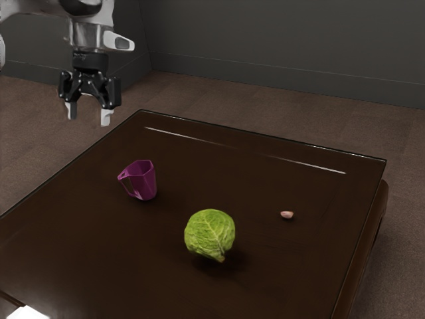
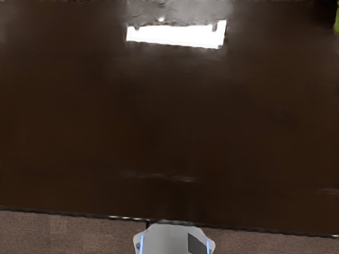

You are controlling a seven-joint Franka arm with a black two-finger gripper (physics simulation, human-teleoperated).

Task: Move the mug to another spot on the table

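A purple mug (image 1: 139, 179) stands upright on the dark brown table (image 1: 80, 232), left of the table's middle, with its handle toward the left. My gripper (image 1: 88, 117) hangs high above the table's far left edge, well above and behind the mug. Its two white-tipped fingers (image 1: 105, 116) stand apart with nothing between them. In the wrist view the glossy table top (image 2: 169, 132) lies below my hand, with its edge and the carpet beside it.
A green cabbage (image 1: 210, 234) sits near the table's middle, in front and to the right of the mug. A small pinkish garlic clove (image 1: 287, 214) lies further right. A bright light reflection (image 2: 176, 33) shows on the table surface. Brown carpet surrounds the table.
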